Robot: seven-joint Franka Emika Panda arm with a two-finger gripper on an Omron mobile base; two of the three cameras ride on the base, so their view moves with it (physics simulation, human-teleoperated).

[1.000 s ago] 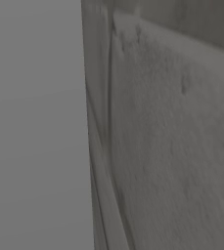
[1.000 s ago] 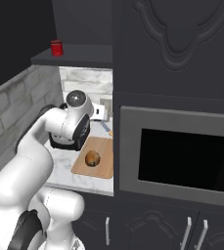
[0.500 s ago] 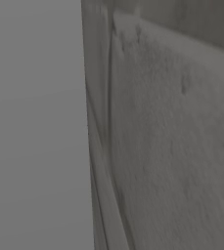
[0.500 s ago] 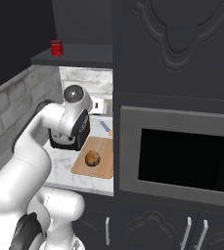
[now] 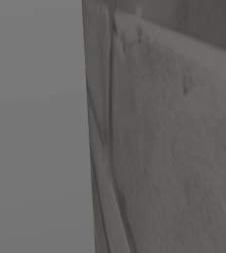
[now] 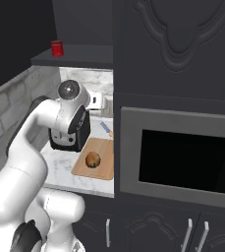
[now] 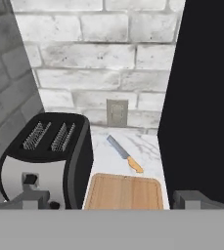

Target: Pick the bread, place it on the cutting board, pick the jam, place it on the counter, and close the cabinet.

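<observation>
Bread sits on cutting board, so first job looks done. Gripper spread wide, holds nothing. Jam up high on shelf, next to fetch.

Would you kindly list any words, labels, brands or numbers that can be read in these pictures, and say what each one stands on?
None can be read.
red jar on the shelf: no label legible, too small.
toaster: no brand or marking visible.
knife and cutting board: plain, no text.
</observation>
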